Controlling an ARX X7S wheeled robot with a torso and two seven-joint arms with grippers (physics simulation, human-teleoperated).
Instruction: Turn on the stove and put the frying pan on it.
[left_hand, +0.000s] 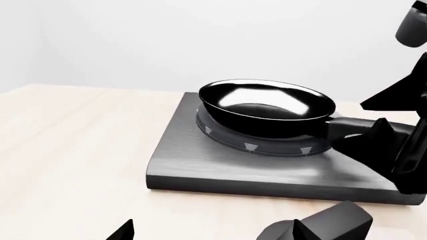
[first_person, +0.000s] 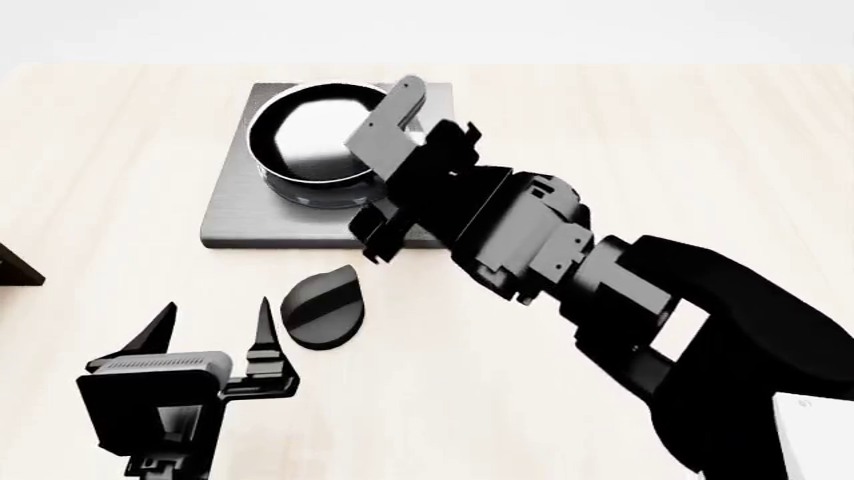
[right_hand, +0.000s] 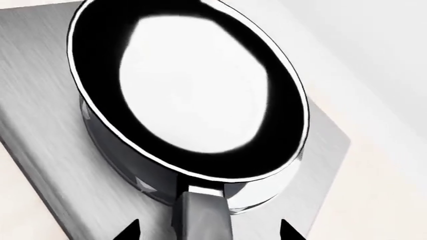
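Head view: the frying pan sits on the stove.
The knob lies on the pale wooden desk, near the left gripper, whose jaws are wide open and hold nothing. Left wrist view: the right gripper is at the pan handle. Right wrist view: the jaws sit on both sides of the handle; I cannot tell if they squeeze it. Pulling away crooked could drag the pan off. The wall is plain white.
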